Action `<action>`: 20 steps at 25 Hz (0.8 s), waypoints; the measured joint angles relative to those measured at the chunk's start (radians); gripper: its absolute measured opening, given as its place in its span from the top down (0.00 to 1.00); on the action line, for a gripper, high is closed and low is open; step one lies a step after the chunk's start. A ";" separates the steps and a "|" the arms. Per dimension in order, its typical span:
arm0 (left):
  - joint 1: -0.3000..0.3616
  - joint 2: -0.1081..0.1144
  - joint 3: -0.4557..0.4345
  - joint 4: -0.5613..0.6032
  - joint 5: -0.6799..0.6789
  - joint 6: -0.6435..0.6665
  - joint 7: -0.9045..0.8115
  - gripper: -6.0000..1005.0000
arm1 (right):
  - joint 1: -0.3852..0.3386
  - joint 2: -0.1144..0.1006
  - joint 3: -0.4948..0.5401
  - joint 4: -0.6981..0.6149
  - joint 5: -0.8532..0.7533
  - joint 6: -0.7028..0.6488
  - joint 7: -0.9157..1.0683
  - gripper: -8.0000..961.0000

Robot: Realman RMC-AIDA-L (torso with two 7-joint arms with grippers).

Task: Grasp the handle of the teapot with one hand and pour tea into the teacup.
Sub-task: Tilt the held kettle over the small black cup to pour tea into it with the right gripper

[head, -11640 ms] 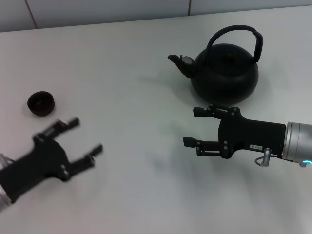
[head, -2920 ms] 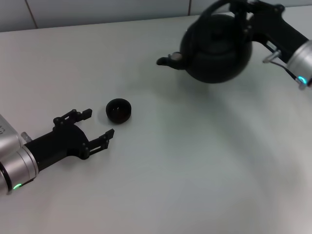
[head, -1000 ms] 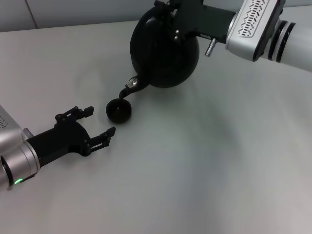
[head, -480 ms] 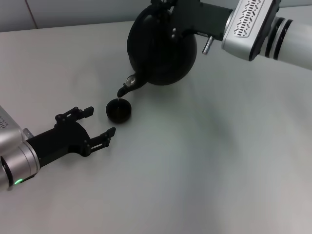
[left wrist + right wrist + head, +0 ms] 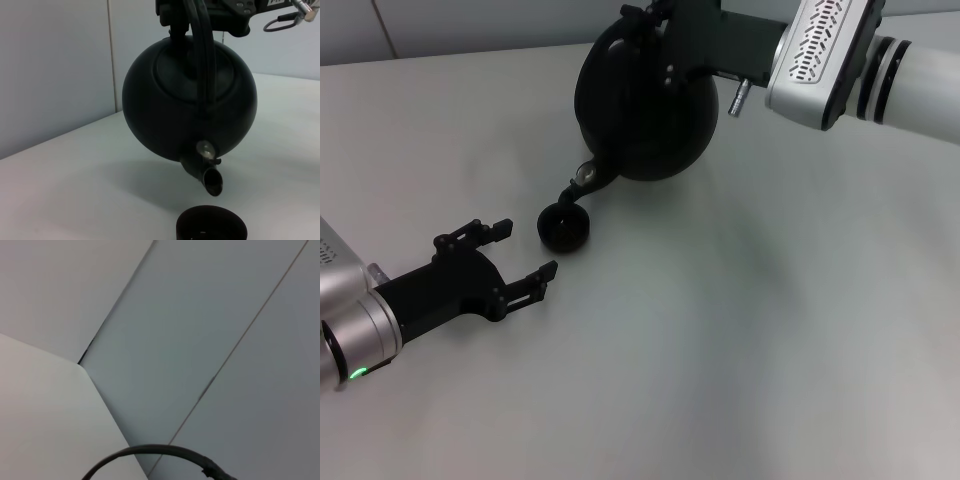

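My right gripper (image 5: 655, 15) holds the round black teapot (image 5: 640, 100) in the air by its handle (image 5: 202, 55), which shows best in the left wrist view. The pot is tipped forward, its spout (image 5: 578, 185) pointing down just above the small dark teacup (image 5: 565, 228) on the table. In the left wrist view the spout (image 5: 210, 177) hangs right over the teacup (image 5: 211, 231). I cannot make out any liquid. My left gripper (image 5: 525, 248) rests open and empty on the table, just beside the cup and apart from it.
The white table (image 5: 740, 330) stretches to the front and right. A tiled wall (image 5: 520, 20) runs along the far edge. The right wrist view shows only wall panels (image 5: 210, 330), a table corner (image 5: 40, 405) and the teapot's dark handle (image 5: 160, 452).
Since one second ago the teapot has shifted slightly left and its spout has dipped back down over the cup. The left gripper and the cup have stayed still.
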 joint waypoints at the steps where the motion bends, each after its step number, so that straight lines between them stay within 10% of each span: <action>1: 0.000 0.000 0.000 0.000 0.000 0.000 0.000 0.21 | 0.000 0.000 -0.008 -0.002 0.000 0.004 0.000 0.89; 20: 0.003 -0.001 0.000 -0.001 0.002 -0.001 0.000 0.21 | 0.007 0.000 -0.047 -0.015 0.002 0.030 0.000 0.90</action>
